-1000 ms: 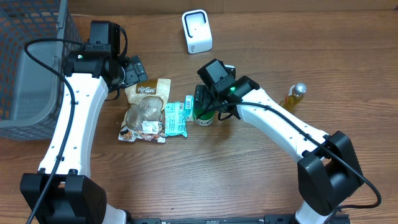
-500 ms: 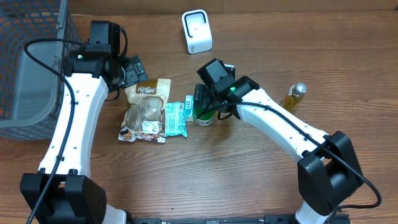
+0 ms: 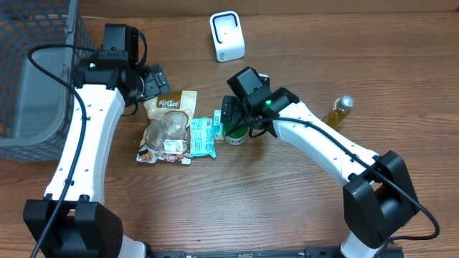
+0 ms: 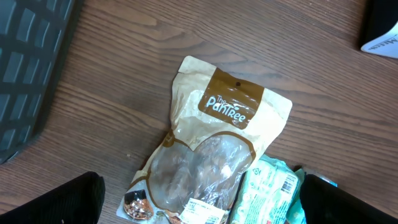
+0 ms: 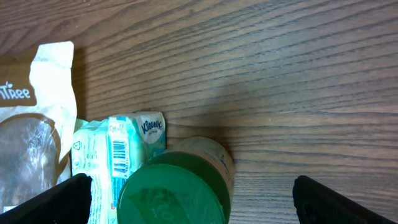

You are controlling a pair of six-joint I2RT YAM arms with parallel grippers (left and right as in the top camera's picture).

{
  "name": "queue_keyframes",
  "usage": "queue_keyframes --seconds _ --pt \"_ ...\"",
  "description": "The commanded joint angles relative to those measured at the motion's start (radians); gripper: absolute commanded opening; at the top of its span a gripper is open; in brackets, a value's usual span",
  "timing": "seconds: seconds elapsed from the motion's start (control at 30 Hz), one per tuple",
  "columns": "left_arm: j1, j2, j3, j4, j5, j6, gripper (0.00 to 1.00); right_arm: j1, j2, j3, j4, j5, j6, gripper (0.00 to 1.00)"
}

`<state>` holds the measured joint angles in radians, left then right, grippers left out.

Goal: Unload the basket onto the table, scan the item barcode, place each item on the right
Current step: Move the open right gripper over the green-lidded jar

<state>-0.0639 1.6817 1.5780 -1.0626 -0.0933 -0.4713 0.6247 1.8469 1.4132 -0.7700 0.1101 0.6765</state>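
Stretching the right arm in from the near right corner of the table (image 3: 215, 201), elbow bent, wrist tipped down. Hanging the right claw (image 3: 231, 118) directly above the green-lidded jar (image 3: 236, 136), jaws spread wide. Showing one finger at each side of the lid in the right wrist view, neither visibly touching it; gripping nothing. Running the left arm up the left side of the table and bending it rightward at the top. Hovering the left claw (image 3: 153, 80) just past the top edge of the snack pouch (image 3: 169, 123), jaws likewise fully apart and empty, looking straight down on the pouch's brown label.

Comparing with a second ago: nudging the right claw very slightly leftward, toward the tissue pack (image 3: 202, 136). Keeping the left arm where it was. Leaving every item in its place.

Standing the jar upright near the table's middle, touching or almost touching the tissue pack on its left. Lying the tissue pack flat, barcode facing up, its other long side against the pouch. Resting the white scanner (image 3: 226, 36) well apart at the far edge, beyond the right wrist. Keeping a bottle of yellow liquid (image 3: 338, 110) off to the right of the right arm, and a grey mesh basket (image 3: 29, 79) in the far left corner. Crowding the jar's left side with the tissue pack; facing its right side onto bare wood.
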Motion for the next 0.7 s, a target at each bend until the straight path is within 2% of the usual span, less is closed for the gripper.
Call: queue_keyframes --seconds 0.0,0.37,0.57,0.67 --pt "-0.002 -0.006 0.012 0.000 -0.006 0.004 1.00 0.026 -0.003 -0.003 0.002 0.064 0.058 1.00" --pt "-0.002 -0.006 0.012 0.000 -0.007 0.004 0.99 0.089 0.018 -0.003 0.001 0.151 0.065 1.00" --pt "-0.002 -0.006 0.012 0.000 -0.006 0.004 1.00 0.089 0.029 -0.008 -0.033 0.151 0.164 1.00" --pt "-0.002 -0.006 0.012 0.000 -0.007 0.004 1.00 0.091 0.045 -0.009 -0.040 0.142 0.169 1.00"
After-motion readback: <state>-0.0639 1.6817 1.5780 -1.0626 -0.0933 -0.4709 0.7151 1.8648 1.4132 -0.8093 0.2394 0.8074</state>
